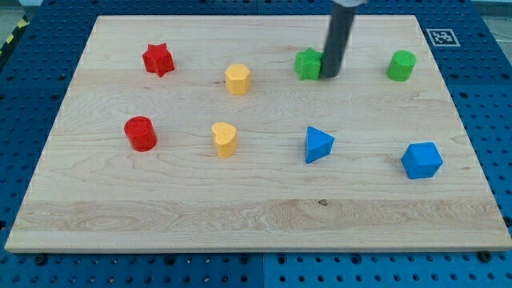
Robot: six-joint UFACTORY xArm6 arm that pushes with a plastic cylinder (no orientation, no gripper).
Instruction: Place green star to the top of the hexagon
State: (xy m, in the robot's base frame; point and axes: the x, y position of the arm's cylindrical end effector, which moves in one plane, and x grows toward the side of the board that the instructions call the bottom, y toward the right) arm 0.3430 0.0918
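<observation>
The pale wooden worktop (256,216) sits on blue pegboard. There's no pincer, only my tip (328,77) touching the green star's (308,64) right side, far centre. You'd push it left, keeping it farther back than the yellow hexagon (238,79)

green star (307,64) left of rod (339,36)
</observation>
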